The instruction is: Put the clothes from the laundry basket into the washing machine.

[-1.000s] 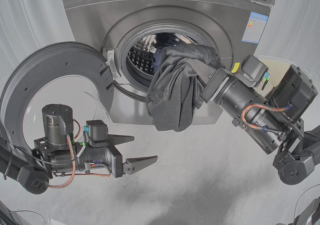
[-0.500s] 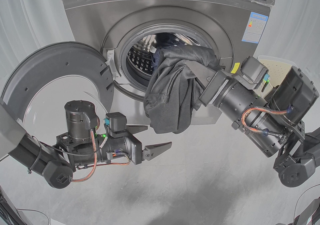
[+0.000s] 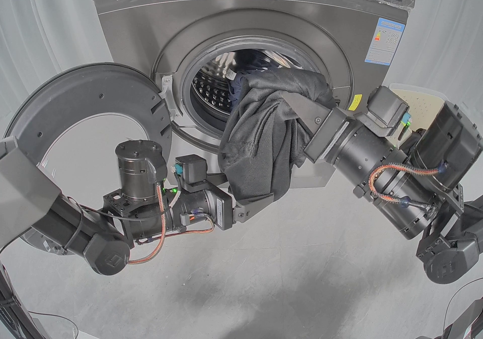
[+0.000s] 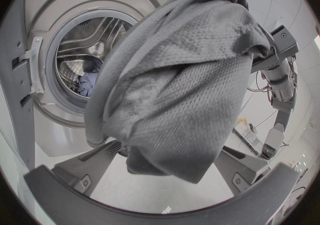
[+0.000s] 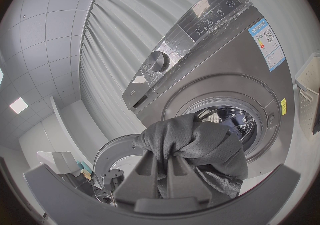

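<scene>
- Nearest us, the left tool [image 3: 254, 193] is spread wide. Its fingers [image 4: 95, 164] stand either side of the dangling hem of the dark grey garment [image 3: 261, 149], at seven o'clock of the cloth. Whether they brush it, I can't tell.
- That garment looks like soft open-weave mesh, limp and light. It folds wherever nothing holds it up, so expect it to sag and drag rather than hold a shape.
- Up at two o'clock of the cloth, the right tool [image 5: 162, 162] is pinching a bunched fold, pressed tight onto the fabric. The rest hangs across the drum mouth [image 3: 214, 86], with the tail below its lower rim, outside the washing machine [image 3: 151, 18].
- My read: that bunch is a sound hold, thick enough not to slip. The loose tail wants a second pinch low down, or it may snag on the rim.
- The door [image 3: 85, 98] is swung out at nine o'clock of the mouth, and a blue garment [image 4: 87, 82] lies inside the drum.
- Farthest off, the laundry basket [image 3: 425, 103] sits at three o'clock of the machine.
</scene>
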Controlling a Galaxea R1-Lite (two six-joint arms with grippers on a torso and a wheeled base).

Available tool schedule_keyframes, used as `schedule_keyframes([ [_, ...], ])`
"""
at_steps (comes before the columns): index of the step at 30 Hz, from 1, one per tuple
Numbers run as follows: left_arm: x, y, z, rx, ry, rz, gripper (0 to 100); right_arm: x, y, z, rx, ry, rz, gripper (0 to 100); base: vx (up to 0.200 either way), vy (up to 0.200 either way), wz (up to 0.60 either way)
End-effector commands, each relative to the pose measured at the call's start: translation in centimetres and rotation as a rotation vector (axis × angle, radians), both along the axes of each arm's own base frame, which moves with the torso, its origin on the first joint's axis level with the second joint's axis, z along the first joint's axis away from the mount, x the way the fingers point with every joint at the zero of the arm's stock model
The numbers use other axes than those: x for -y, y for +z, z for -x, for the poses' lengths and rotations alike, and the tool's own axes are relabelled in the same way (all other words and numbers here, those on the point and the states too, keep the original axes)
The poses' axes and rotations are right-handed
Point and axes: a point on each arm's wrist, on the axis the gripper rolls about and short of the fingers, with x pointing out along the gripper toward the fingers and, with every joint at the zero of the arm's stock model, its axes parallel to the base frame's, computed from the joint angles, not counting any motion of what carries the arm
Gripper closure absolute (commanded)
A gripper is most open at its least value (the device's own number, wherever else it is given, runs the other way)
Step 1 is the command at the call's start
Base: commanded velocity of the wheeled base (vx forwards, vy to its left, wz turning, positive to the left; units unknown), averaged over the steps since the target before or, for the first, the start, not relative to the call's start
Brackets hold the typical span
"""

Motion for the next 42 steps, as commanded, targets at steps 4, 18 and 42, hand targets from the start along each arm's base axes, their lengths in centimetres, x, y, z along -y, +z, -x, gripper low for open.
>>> schedule_keyframes([
  [4,0.9,0.3,0.0,0.018,-0.016,0.014,100,0.0,0.1,0.2,0.003,0.004,-0.001,100,0.0,0.0,0.0],
  [18,0.7,1.1,3.3,0.05,-0.048,0.043,100,-0.2,-0.6,0.0,-0.014,0.008,0.018,100,0.0,0.0,0.0],
  [42,0.0,6.4,5.8,0.143,0.023,0.211,100,2.9,-4.0,1.8,-0.061,-0.002,0.152,0,0.0,0.0,0.0],
])
